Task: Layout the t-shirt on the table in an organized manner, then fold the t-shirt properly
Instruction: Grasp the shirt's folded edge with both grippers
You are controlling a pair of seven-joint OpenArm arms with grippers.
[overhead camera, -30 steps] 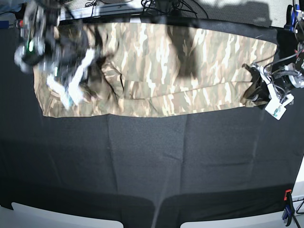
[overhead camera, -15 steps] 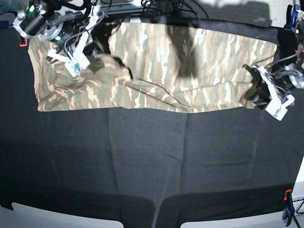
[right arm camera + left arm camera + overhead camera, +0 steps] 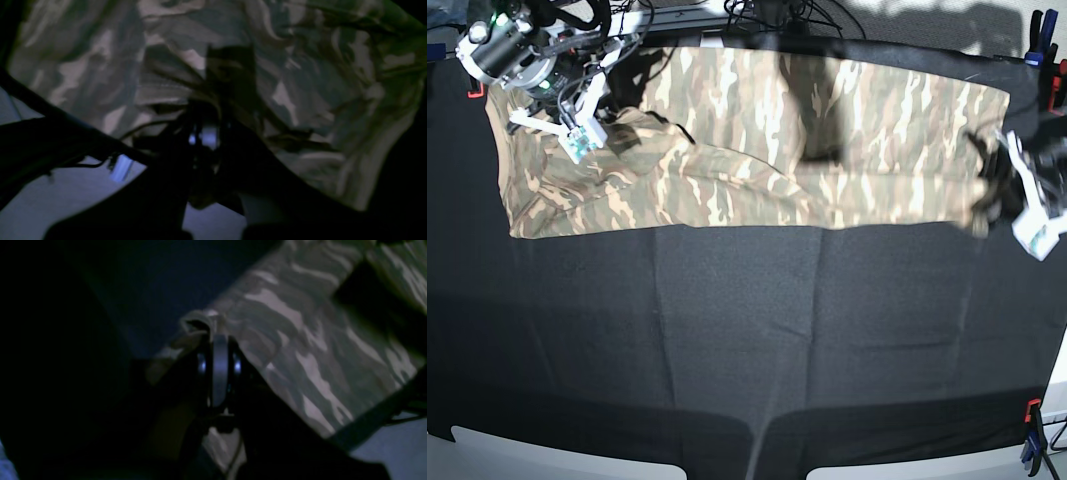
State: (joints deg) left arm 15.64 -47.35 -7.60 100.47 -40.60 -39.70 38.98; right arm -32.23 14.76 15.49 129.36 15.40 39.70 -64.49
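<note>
Red-and-blue clamps (image 3: 1031, 408) at the right edge, tangled black cables (image 3: 772, 12) beyond the far edge

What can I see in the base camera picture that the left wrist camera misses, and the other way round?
Only the base view shows the whole t-shirt stretched across the black table, both arms, and the right gripper at its other end. Only the left wrist view shows, close up, the left gripper shut on a bunched corner of cloth. Both show the camouflage shirt on the dark tabletop.
</note>
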